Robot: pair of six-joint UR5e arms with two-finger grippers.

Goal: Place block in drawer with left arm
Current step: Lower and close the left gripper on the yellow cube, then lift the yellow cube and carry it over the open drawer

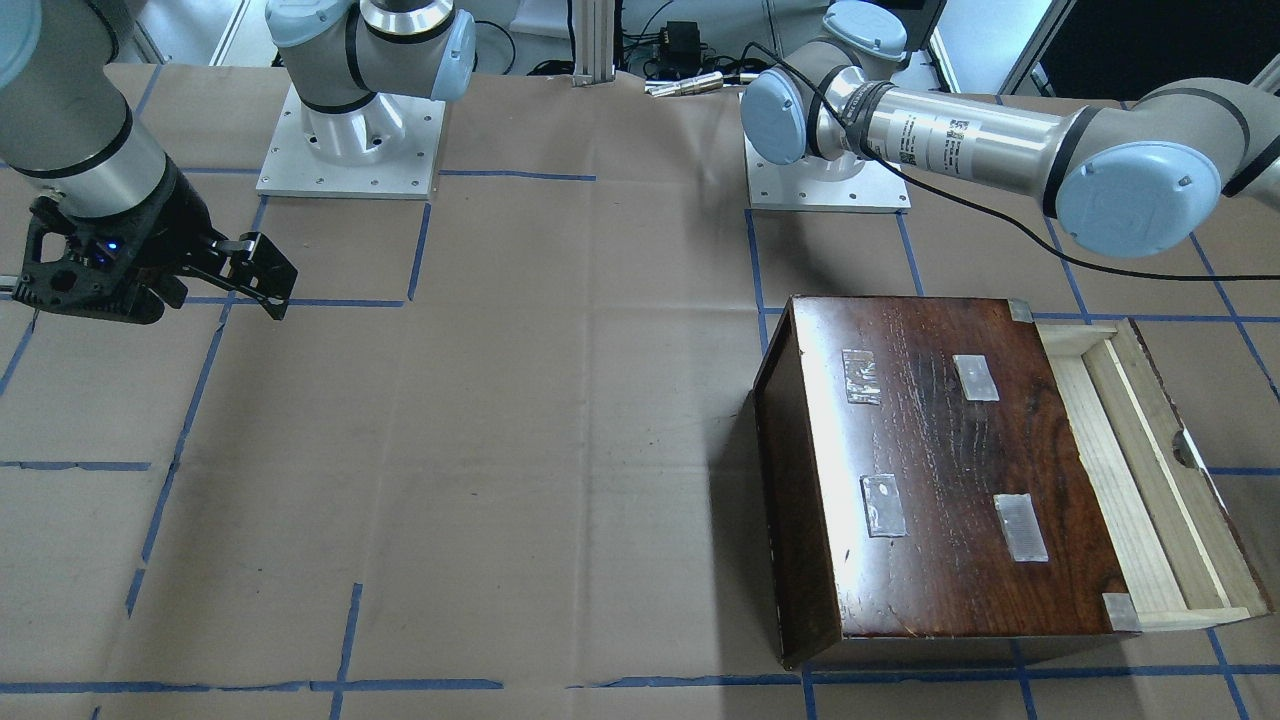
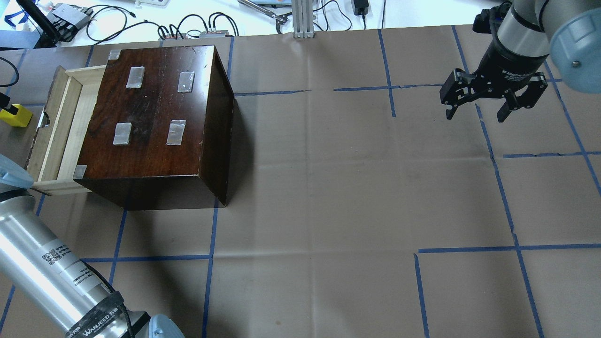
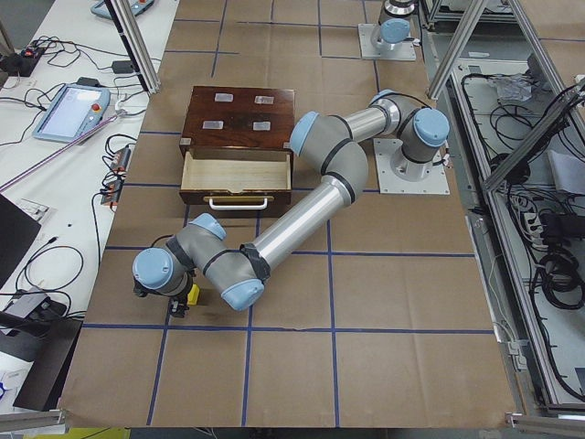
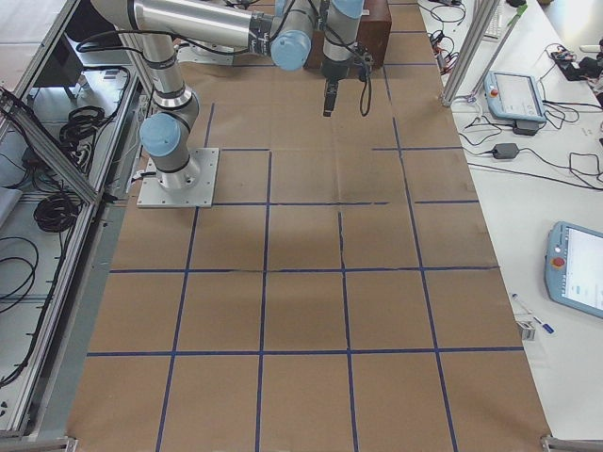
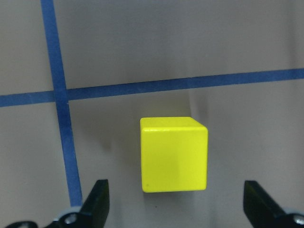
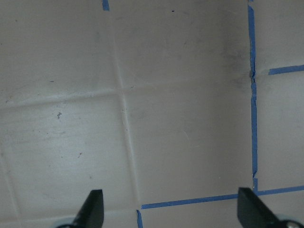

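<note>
The yellow block (image 5: 174, 155) sits on the brown paper table, beside the open side of the drawer (image 2: 56, 126). It also shows at the far left of the overhead view (image 2: 16, 116). My left gripper (image 5: 175, 186) is open and hangs right over the block, with one finger (image 5: 97, 194) on each side and neither touching it. The drawer (image 1: 1120, 470) is pulled out of the dark-brown box (image 1: 940, 470) and holds nothing I can see. My right gripper (image 2: 476, 112) is open and empty, far across the table.
The left arm (image 3: 302, 215) bends around the front of the drawer (image 3: 236, 169), its forearm close to the drawer handle. Blue tape lines cross the paper. Cables and a teach pendant (image 3: 69, 110) lie beyond the table's edge.
</note>
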